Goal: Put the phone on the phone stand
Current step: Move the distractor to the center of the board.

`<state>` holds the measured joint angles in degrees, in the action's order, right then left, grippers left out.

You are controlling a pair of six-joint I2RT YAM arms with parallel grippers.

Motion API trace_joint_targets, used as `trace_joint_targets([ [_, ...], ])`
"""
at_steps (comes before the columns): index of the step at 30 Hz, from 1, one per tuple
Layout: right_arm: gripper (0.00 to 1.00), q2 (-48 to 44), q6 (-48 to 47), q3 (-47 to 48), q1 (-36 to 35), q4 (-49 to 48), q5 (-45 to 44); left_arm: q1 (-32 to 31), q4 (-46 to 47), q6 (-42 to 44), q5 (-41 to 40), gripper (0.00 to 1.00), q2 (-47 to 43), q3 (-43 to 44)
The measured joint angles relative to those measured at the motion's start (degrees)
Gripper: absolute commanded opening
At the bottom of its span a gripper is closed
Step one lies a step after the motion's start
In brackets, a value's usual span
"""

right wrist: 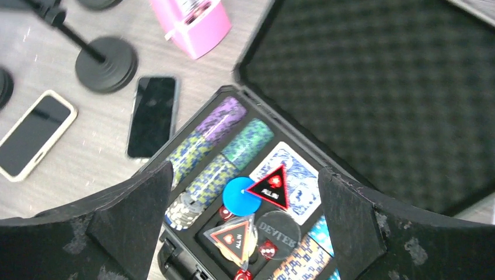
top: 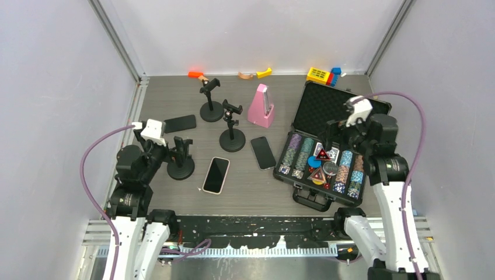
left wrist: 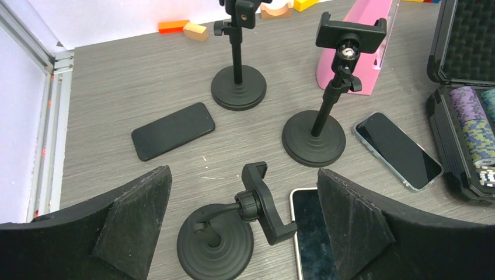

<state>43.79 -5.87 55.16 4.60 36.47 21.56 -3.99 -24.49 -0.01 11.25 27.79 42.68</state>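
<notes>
**A:** Start at the left. What is that arm doing?

**B:** The left gripper (left wrist: 244,172) hangs with its jaws wide apart and nothing between them. It is over the near stand (left wrist: 217,238), close to the left edge of the bench (top: 169,93).

**A:** And the phones?

**B:** There are three, all lying flat and screen up. The black phone (left wrist: 173,130) is by the left edge, behind the near stand. The cream-cased phone (top: 216,174) lies just right of that stand, toward the near edge. The grey-edged phone (top: 263,152) sits mid-bench, between the middle stand (top: 232,129) and the chip case (top: 327,151). None is on a stand yet.

**A:** Which one would you take?

**B:** Probably the cream-cased one. It should be a stiff, thin slab that is light enough to lift, with a slick glass face that could scratch or crack.

**A:** Where would you take hold of it?

**B:** Across the narrow width, with the pads on the two long edges. The case rim ought to grip better than glass. Lying flat, it leaves no gap underneath, so the fingertips must come down right against the bench.

**A:** What does it look like?

**B:** It is a dark screen framed by a pale rim with rounded corners, lying slightly askew to the near edge.

**A:** And the right side?

**B:** The right gripper (right wrist: 245,169) is also spread and empty, over the chip case and well apart from every phone.
</notes>
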Motion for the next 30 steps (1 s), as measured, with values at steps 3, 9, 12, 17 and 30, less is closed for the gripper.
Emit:
trace_joint_targets([
  [3, 1.00, 3.0, -2.8, 0.0, -9.3, 0.5, -3.4, 0.0, 0.0, 0.0, 0.5, 0.98, 0.2, -0.3],
  [9, 1.00, 13.2, -10.9, 0.0, -32.3, 0.7, -13.9, 0.8, 0.0, 0.0, 1.3, 0.98, 1.9, -1.0],
  [12, 0.99, 19.0, -14.6, 0.0, -41.4, 0.1, -17.7, 2.1, 0.0, 0.0, 1.9, 0.98, 3.0, -1.1],
  [17, 0.94, 29.4, -20.5, 0.0, -51.3, -2.3, -22.8, 4.4, 0.0, 0.0, 2.7, 0.98, 3.8, -1.1],
  [30, 0.71, 46.6, -29.5, 1.4, -57.8, -3.1, -28.5, 6.4, 0.0, 0.0, 4.0, 0.98, 4.0, -1.1],
])
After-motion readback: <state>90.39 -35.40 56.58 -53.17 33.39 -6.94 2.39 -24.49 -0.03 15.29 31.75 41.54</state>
